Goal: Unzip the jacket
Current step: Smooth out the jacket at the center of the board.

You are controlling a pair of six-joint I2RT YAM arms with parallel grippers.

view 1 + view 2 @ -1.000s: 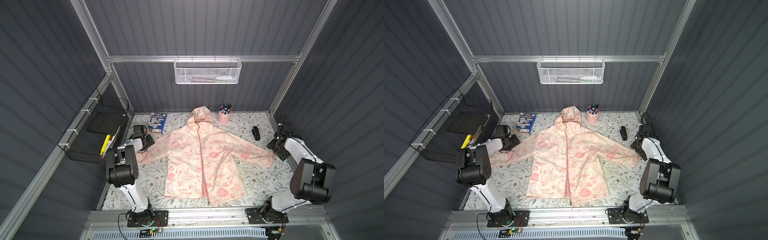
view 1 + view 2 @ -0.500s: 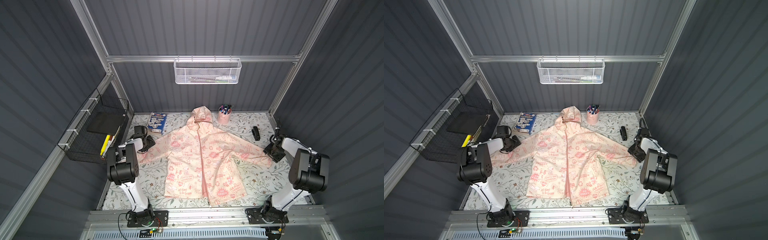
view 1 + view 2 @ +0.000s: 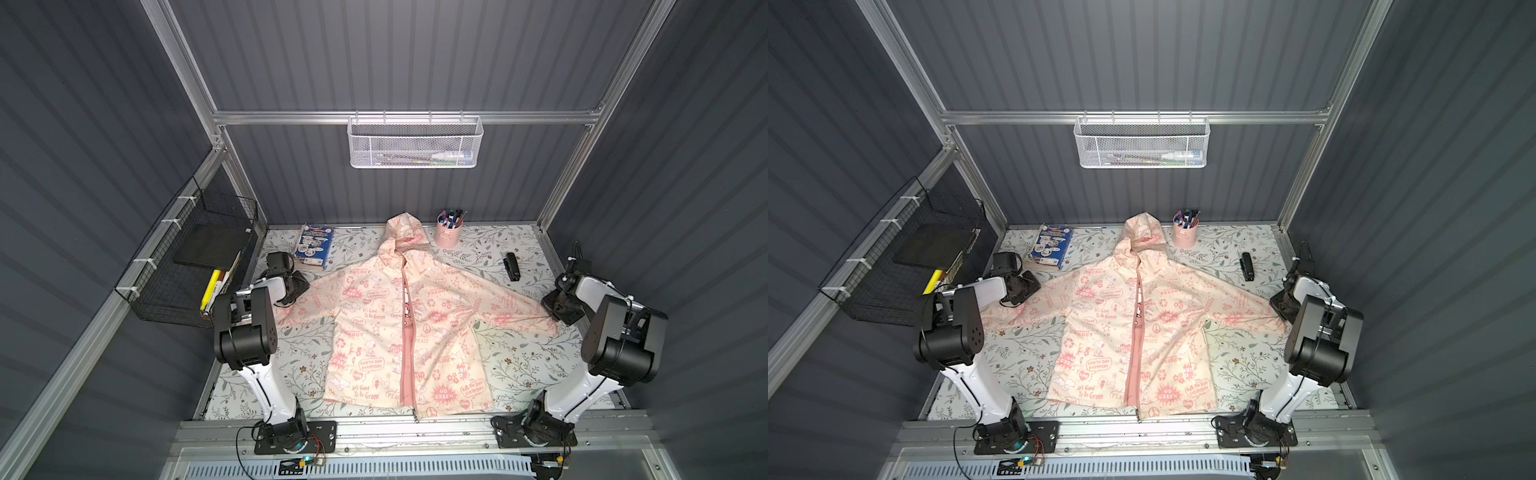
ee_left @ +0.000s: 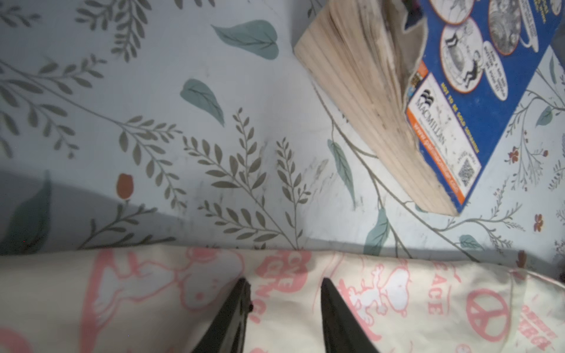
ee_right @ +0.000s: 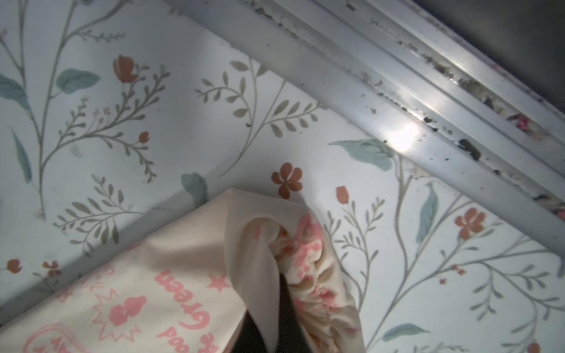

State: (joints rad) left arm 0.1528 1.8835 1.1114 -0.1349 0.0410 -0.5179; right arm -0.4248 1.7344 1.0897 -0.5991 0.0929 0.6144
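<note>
- Both top views: a booth with dark grey ribbed walls and an aluminium frame. The floor is a pale floral-print mat with leaves and small flowers.
- The jacket lies flat mid-mat, front up. Its hood points to the back wall, its sleeves spread to both sides and its hem is at the front rail. A pink zipper runs down the middle.
- Around it: a blue book at back left, just beside the left gripper. A pink pen cup stands beside the hood. A small black object lies back right, apart from the sleeve.
- A white mesh basket hangs on the back rail and a black wire basket on the left wall.
- The right gripper sits at the end of the sleeve on its own side. Its jaws are unreadable from here.
- Left wrist view: jaws apart, two dark fingers over sleeve fabric lying flat between them. Contact is unclear. The book's page edge lies just beyond the sleeve.
- Right wrist view: jaws together, clamped on the jacket's bunched cuff, with fabric gathered round a dark finger. An aluminium rail crosses nearby.
</note>
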